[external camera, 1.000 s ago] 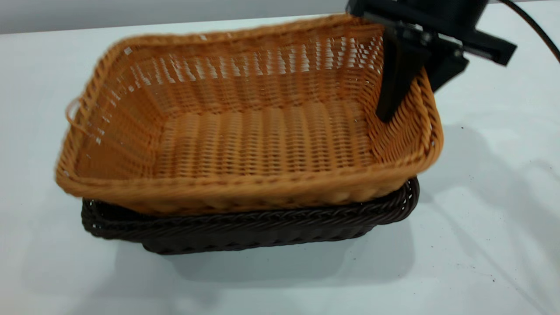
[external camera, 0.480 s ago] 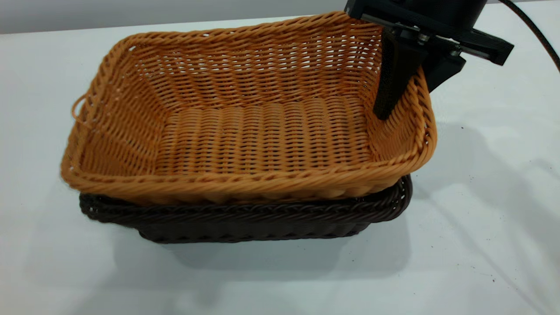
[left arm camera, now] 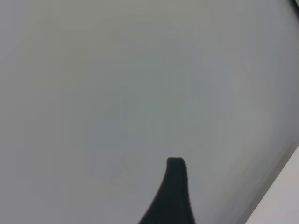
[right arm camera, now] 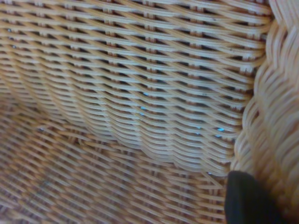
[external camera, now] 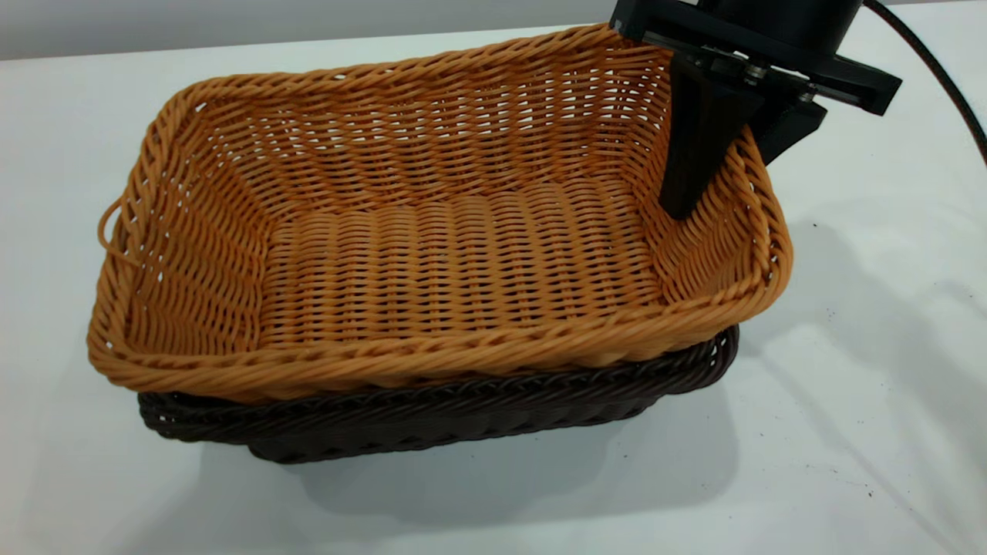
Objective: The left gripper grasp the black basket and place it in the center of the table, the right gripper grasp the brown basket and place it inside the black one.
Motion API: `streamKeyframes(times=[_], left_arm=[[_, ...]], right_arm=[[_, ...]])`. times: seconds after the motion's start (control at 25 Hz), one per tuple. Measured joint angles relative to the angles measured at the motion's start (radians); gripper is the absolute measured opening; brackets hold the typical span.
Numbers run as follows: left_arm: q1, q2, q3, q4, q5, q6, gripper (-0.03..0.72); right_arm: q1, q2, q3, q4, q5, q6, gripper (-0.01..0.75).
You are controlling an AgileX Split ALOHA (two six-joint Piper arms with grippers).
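Note:
The brown basket [external camera: 463, 254] sits nested in the black basket [external camera: 432, 416] near the middle of the table [external camera: 848, 401], and its rim stands above the dark rim. My right gripper [external camera: 725, 185] is shut on the brown basket's right short wall, with one finger inside and one outside the rim. The right wrist view shows the brown basket's weave [right arm camera: 140, 93] and one fingertip [right arm camera: 247, 200] against the braided rim. The left gripper is out of the exterior view. Its wrist view shows only one fingertip [left arm camera: 175, 196] before a blank grey surface.
A small loop [external camera: 108, 227] sticks out of the brown basket's left short end. A black cable [external camera: 948, 69] runs from the right arm at the top right. The white tabletop lies all around the baskets, with a few dark specks at the right.
The brown basket, held by the right gripper, has shifted toward the camera and settled lower at its left end. The black basket has shifted slightly with it.

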State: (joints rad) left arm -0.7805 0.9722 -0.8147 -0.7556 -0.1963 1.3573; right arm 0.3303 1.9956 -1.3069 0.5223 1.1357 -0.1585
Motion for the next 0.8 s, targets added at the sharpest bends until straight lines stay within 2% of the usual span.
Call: streamKeyframes(times=[0.32, 0.4, 0.8], left_arm=[[0.000, 0.000, 0.001, 0.001, 0.000, 0.003, 0.596], [0.000, 0.000, 0.001, 0.001, 0.000, 0.003, 0.596], [0.000, 0.000, 0.001, 0.002, 0.000, 0.003, 0.596]], right_arm=[[0.000, 0.000, -0.004, 0.050, -0.003, -0.054, 0.397], [0.000, -0.008, -0.008, 0.045, 0.000, -0.053, 0.440], [0.000, -0.101, -0.077, -0.118, 0.050, -0.010, 0.465]])
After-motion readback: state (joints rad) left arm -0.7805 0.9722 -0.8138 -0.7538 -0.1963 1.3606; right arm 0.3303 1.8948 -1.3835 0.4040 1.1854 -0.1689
